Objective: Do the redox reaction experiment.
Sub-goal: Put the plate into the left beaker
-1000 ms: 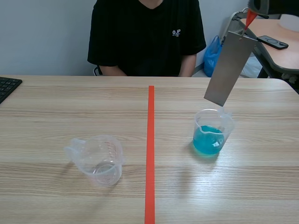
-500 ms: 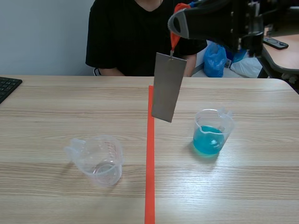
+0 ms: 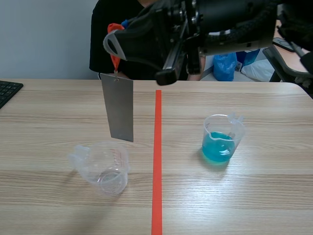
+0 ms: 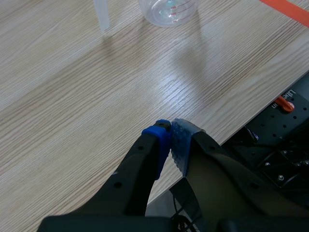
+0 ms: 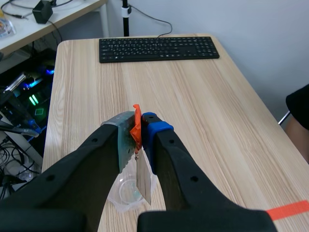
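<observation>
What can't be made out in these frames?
Scene view: whether the metal plate hangs over the empty cup or behind it.
Left wrist view: that cup is mostly cut off by the picture edge; its markings are too small to read.
Right wrist view: the cup is mostly hidden by the plate and the right jaws.

left end effector (image 4: 170,130) fingers together; clear cup (image 4: 167,8) ahead
</observation>
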Motion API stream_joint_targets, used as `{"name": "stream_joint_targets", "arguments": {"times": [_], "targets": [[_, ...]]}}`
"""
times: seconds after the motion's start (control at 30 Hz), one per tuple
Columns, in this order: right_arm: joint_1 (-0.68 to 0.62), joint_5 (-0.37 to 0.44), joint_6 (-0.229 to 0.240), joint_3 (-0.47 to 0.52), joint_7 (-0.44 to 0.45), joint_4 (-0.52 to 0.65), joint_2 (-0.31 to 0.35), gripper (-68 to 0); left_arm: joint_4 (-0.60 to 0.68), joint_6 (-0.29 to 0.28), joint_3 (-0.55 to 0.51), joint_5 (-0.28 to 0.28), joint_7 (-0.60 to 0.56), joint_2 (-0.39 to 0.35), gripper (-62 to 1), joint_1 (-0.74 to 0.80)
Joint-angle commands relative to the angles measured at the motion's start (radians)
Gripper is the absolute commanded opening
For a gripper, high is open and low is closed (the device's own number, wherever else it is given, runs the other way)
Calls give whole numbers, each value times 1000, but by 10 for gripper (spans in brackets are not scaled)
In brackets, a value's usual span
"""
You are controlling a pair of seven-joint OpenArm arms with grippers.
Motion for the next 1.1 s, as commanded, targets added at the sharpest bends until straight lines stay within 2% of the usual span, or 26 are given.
{"name": "stream_joint_targets", "arguments": {"times": [0.0, 0.27, 0.43, 1.07], "targets": [[17, -15, 11, -13, 19, 9, -15, -660, 15, -1, -9, -13, -14, -6, -573, 0], [17, -123, 11, -93, 20, 9, -63, -660, 15, -1, -9, -13, -17, -6, -573, 0], [14, -163, 11, -108, 20, 9, -76, -660, 15, -1, -9, -13, -17, -6, -573, 0], [14, -190, 11, -156, 68, 8, -79, -660, 15, -1, -9, -13, -17, -6, -573, 0]]}}
